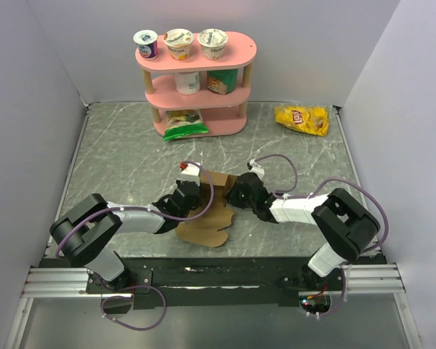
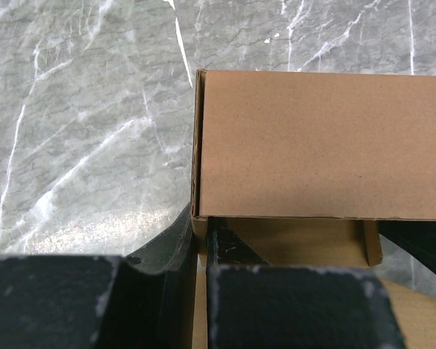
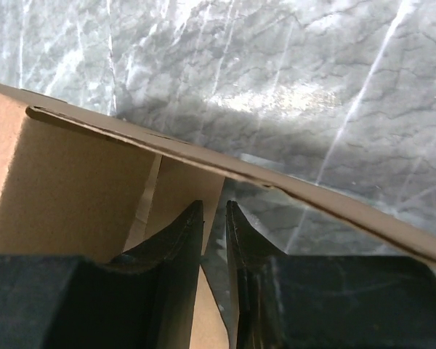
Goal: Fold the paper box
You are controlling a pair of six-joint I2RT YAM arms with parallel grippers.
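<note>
Left wrist view: a side wall of the paper box (image 2: pixel 320 138) is pinched in the nearly closed left gripper (image 2: pixel 202 229), with the box body just ahead of it. The plain brown cardboard is judged light, matte and stiff between creases, and is best gripped at panel edges. A thin flap is not yet clamped between the closing fingers of the right gripper (image 3: pixel 214 214).

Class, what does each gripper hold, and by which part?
Left gripper: the paper box, by one side wall. Right gripper: nothing yet.

Left tool (image 2: pixel 203 231) pinched, right tool (image 3: pixel 214 218) closing (arms inward).
</note>
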